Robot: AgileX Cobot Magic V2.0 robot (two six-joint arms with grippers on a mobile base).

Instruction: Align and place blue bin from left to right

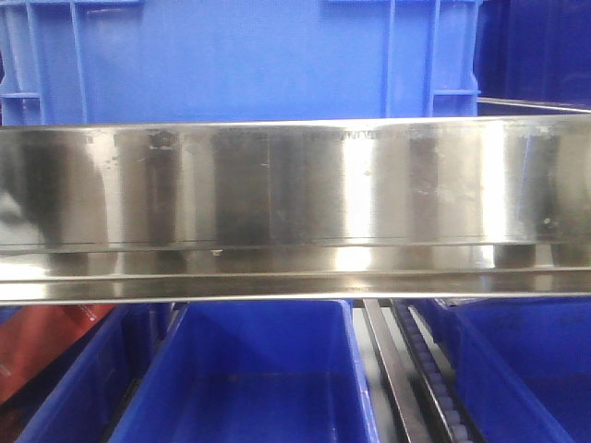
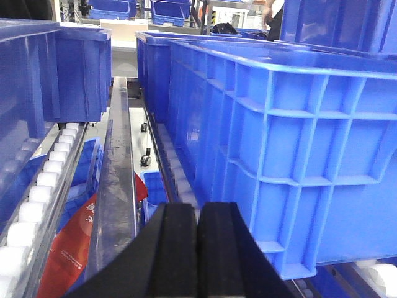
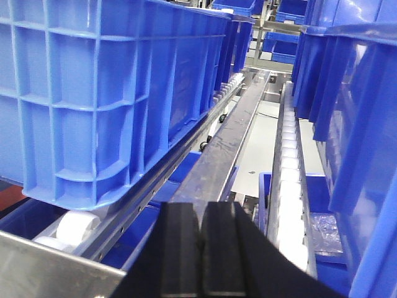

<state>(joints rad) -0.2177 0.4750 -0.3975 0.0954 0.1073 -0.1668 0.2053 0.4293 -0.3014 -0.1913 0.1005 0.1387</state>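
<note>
We're parked right up against the rack: in the front view a shiny steel rail [image 1: 295, 212] crosses mid-frame, w/ the blue bin [image 1: 240, 55] filling the top of the frame above it and more blue bins [image 1: 249, 378] on the level below. The relation that matters: the bin sits btwn our two arms. In the left wrist view the blue bin [image 2: 298, 155] fills the right half of frame, its ribbed corner just beside the left pincer [image 2: 197, 248] at bottom centre; in the right wrist view the same bin [image 3: 105, 99] fills the upper left, its corner close to the right pincer [image 3: 200, 248] at bottom centre. Long axis of the bin runs away from us into both wrist frames, along the roller track [image 2: 43, 192] and steel divider [image 3: 229, 143]. Both pincers have pads pressed together, holding nothing, not touching the bin. Neither arm looks clearly nearer; left seems a bit closer to the wall, we'd judge. Next move prob. a sideways push on the bin wall, so contact height near the ribbed corner matters.
</note>
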